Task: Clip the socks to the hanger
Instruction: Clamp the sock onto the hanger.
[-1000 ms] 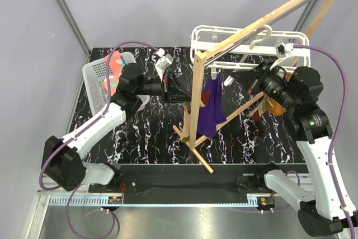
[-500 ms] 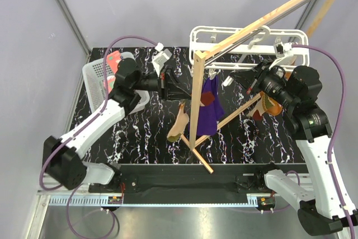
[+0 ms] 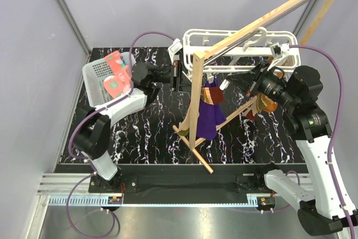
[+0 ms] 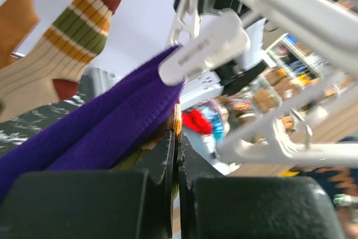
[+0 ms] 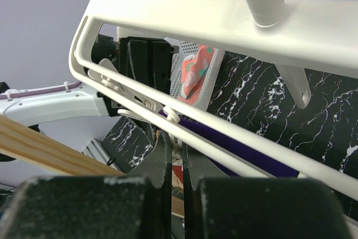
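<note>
The white hanger (image 3: 240, 42) hangs from the wooden rail. My left gripper (image 3: 180, 75) is at its left end, shut on the edge of a tan striped sock (image 4: 178, 120) that lies in front of the purple cloth (image 4: 106, 132). A white clip (image 4: 204, 51) bites the purple cloth. Another tan sock (image 4: 64, 48) hangs clipped beside it and also shows in the top view (image 3: 213, 94). My right gripper (image 3: 253, 82) is under the hanger bars (image 5: 224, 20), jaws closed on a small white clip (image 5: 175, 120). Two pink socks (image 3: 114, 74) lie in the basket.
The light wooden rail stand (image 3: 196, 102) rises mid-table, its rail running up to the right. The purple cloth (image 3: 206, 117) and an orange-brown cloth (image 3: 268, 103) hang there. A white mesh basket (image 3: 96, 85) sits at the left edge of the black marbled table (image 3: 145, 132).
My left arm moved up slightly at the hanger's left end, carrying the tan sock. The hanger shifted slightly left. The right arm has hardly moved.
</note>
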`<state>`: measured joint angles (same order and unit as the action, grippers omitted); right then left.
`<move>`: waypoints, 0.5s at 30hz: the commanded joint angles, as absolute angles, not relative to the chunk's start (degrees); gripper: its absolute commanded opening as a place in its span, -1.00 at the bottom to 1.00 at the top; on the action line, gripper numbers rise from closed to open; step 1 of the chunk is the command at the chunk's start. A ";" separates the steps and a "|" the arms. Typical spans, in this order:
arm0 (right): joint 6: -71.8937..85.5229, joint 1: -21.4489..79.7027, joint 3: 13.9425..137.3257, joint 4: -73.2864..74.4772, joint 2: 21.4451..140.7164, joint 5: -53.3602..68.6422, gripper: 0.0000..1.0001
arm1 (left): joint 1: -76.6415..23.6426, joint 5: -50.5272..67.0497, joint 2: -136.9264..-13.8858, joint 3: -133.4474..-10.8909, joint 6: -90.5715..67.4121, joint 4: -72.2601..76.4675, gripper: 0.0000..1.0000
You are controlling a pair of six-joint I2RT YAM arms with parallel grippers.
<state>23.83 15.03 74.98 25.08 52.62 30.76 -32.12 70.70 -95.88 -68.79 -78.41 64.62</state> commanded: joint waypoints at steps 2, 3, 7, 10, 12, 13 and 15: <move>23.55 16.08 73.74 28.30 53.09 35.60 -1.00 | -32.87 69.44 -98.87 -71.98 -95.87 90.95 -1.00; 23.38 16.08 73.65 28.47 53.00 35.51 -1.00 | -32.96 69.52 -98.79 -71.72 -95.37 90.10 -1.00; 23.47 16.00 73.39 28.39 53.00 35.60 -1.00 | -33.31 68.91 -96.24 -69.61 -87.02 81.65 -1.00; 23.20 16.08 73.13 28.30 53.09 35.59 -1.00 | -33.49 69.17 -96.15 -70.31 -87.71 82.44 -1.00; 23.29 16.00 72.86 28.13 53.17 35.68 -1.00 | -33.57 69.17 -96.33 -70.57 -87.98 82.35 -1.00; 23.38 16.00 72.86 28.13 53.26 35.68 -1.00 | -33.75 69.26 -96.42 -70.75 -88.07 82.35 -1.00; 23.29 15.82 72.77 28.12 53.26 35.68 -1.00 | -33.92 69.17 -96.59 -70.93 -88.50 83.14 -1.00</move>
<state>23.83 15.03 74.28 24.32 52.27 32.25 -33.36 70.13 -98.74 -69.28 -88.40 72.58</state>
